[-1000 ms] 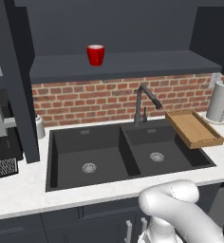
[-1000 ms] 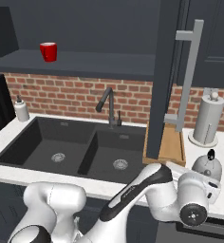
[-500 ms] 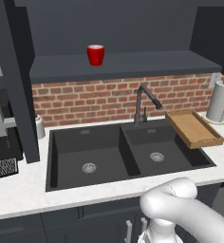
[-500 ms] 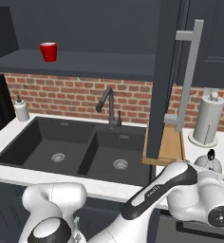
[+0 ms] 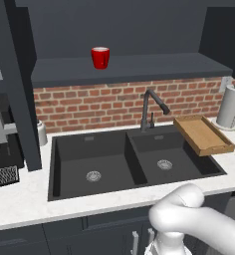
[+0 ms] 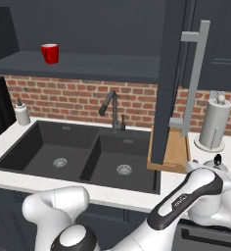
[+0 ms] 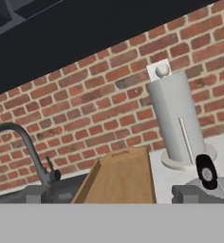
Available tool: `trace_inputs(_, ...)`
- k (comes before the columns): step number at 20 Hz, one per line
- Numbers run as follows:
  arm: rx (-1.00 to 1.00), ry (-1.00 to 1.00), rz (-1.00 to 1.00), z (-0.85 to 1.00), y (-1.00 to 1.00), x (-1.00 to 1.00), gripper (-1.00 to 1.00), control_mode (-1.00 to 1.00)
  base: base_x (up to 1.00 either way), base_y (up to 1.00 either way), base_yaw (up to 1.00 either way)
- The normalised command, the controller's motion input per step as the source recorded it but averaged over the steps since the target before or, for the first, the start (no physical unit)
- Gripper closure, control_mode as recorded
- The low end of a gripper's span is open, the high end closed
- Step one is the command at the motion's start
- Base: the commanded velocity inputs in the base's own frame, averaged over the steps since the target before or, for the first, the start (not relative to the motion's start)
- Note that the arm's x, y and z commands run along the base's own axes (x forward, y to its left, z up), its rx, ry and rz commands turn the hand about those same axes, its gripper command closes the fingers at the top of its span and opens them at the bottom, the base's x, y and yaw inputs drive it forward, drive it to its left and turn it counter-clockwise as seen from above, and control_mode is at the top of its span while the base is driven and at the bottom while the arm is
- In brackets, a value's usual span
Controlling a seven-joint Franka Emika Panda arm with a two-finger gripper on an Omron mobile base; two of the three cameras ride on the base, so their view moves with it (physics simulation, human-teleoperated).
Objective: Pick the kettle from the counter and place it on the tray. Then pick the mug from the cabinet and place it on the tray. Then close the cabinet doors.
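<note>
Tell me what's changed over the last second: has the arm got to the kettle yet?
Not yet. In the right base view the arm has swung further right, its wrist now hiding most of the kettle; nothing has been gripped. In the hand view the kettle's dark knob sits close ahead. The mug, tray and open cabinet doors have not moved.

Arm [image 6: 196, 196]: glossy white rounded casing, built of thick tubular links joined by bulbous, near-spherical housings. Surface smooth, no visible screws or cables. In the right base view one link carries a dark charcoal band along its length, with small pale lettering on it, too small to read. A white circular joint cap [image 6: 73, 241] with a dark ring sits on the lower housing near the bottom edge. In the left base view the casing [image 5: 189, 219] shows plain white, softly shaded, with no markings.
</note>
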Motion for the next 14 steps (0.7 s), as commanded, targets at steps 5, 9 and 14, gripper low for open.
trace_inputs(5, 0.00, 0.00, 0.12, 0.00, -0.22, 0.39, -1.00, -1.00, 0.00, 0.00, 0.00)
trace_inputs(9, -0.01, 0.00, 0.07, -0.02, -0.16, 0.20, -1.00, -1.00, 0.00, 0.00, 0.00)
trace_inputs(14, -0.02, 0.00, 0.03, -0.10, -0.10, 0.16, -1.00, -1.00, 0.00, 0.00, 0.00)
